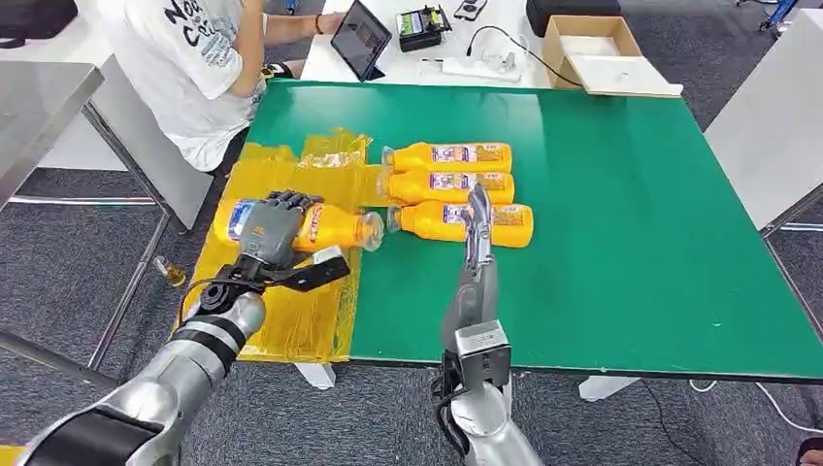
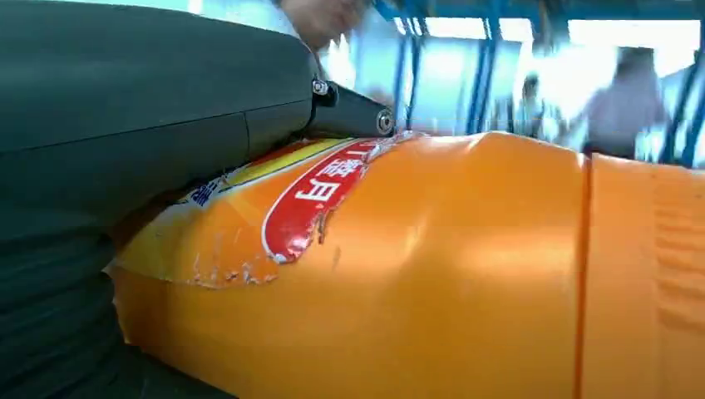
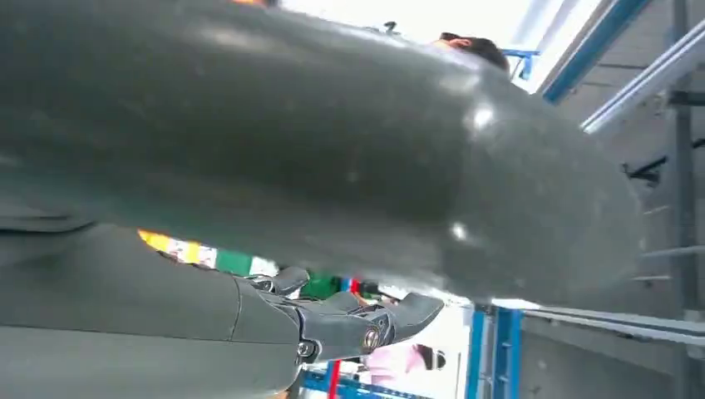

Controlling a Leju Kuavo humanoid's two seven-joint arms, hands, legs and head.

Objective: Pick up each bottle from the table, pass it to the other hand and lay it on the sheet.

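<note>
1. The head view looks forward and down from high on the robot's body, taking in the whole green bench (image 1: 631, 243), the yellow sheet (image 1: 291, 291) at its left end and both arms coming in from below
2. The left wrist view sits close behind the left robot hand (image 1: 272, 225), so near that the orange bottle (image 2: 416, 274) it holds spans the picture; blurred room background lies beyond
3. The right wrist view sits just behind the right robot hand (image 3: 332, 174), facing up toward bright ceiling and blue framing
4. Head and left wrist views share the held bottle (image 1: 320, 225)
</note>
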